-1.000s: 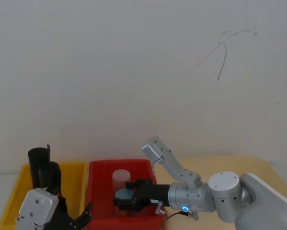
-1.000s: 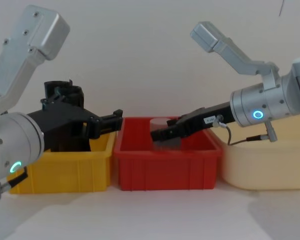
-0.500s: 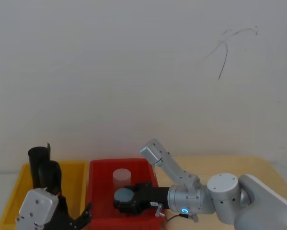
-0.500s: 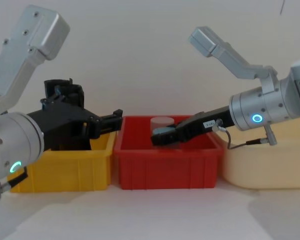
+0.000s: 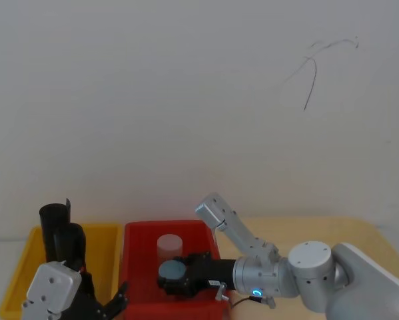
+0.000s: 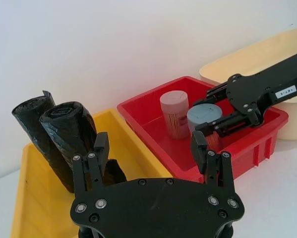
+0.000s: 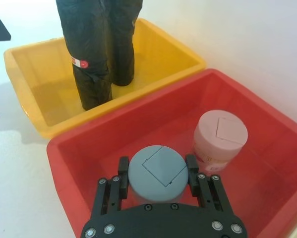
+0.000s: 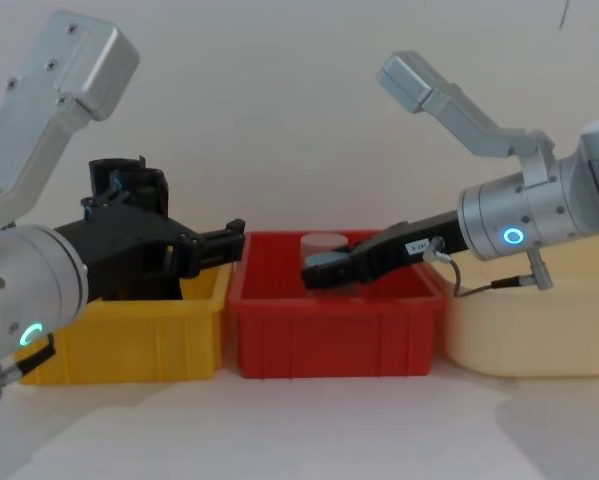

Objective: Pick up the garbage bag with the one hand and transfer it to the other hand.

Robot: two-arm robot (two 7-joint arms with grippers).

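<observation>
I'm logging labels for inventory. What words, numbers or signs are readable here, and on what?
White sticker on the right gripper, shut on the grey container: characters too small to read.
Red-and-white band on the garbage bag: too small to read.
Pink container print: blurred.

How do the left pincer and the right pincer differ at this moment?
The left pincer is open and empty; the right pincer is shut on a grey-lidded jar. The left pincer hangs by the yellow bin; the right pincer reaches into the red bin. The left arm's light ring glows green-teal; the right arm's ring glows blue. Both pincers are black with slender fingers.
</observation>
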